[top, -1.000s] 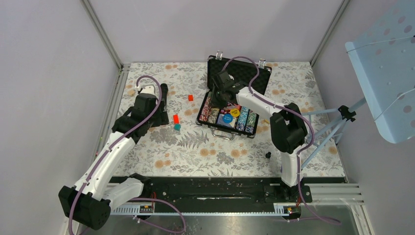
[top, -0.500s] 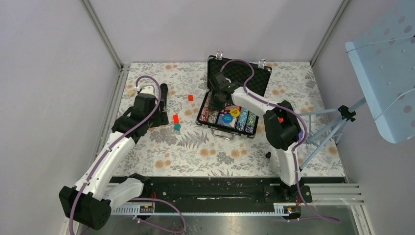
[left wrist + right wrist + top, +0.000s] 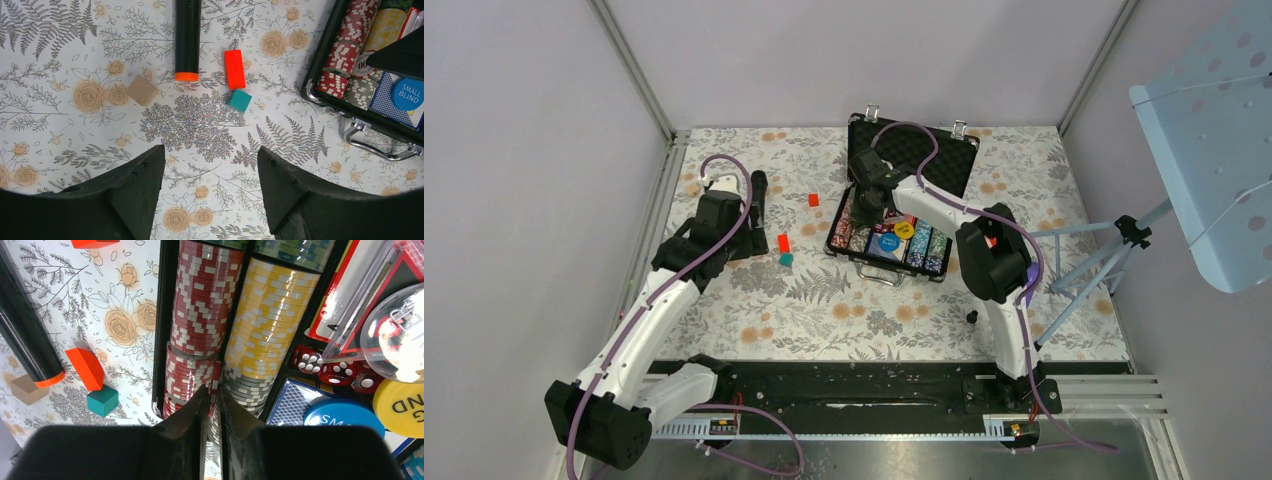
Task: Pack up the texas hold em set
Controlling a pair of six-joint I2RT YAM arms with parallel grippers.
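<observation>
The black briefcase [image 3: 934, 160] lies open at the back of the table, foam lid up. Its base holds rows of striped poker chips [image 3: 200, 305], yellow and grey ones [image 3: 270, 315], red dice [image 3: 325, 367], a blue card deck [image 3: 290, 400], and blue [image 3: 340, 415] and yellow [image 3: 400, 407] buttons. My right gripper [image 3: 214, 395] hangs over the left chip rows, shut on a single red-and-white chip [image 3: 215, 377] held on edge between the red and grey stacks. My left gripper [image 3: 210, 195] stands open over bare table, left of the case [image 3: 320, 95].
A black microphone with an orange end [image 3: 187, 35] lies ahead of the left gripper. Near it sit a beige block [image 3: 142, 90], a red block [image 3: 234, 69] and a teal block [image 3: 240, 100]. The case handle [image 3: 375, 145] juts toward the front. An ironing board stands at the right.
The right gripper has narrowed onto the red chip and come down over the case's left rows; its elbow swung left. The left arm has not moved.
</observation>
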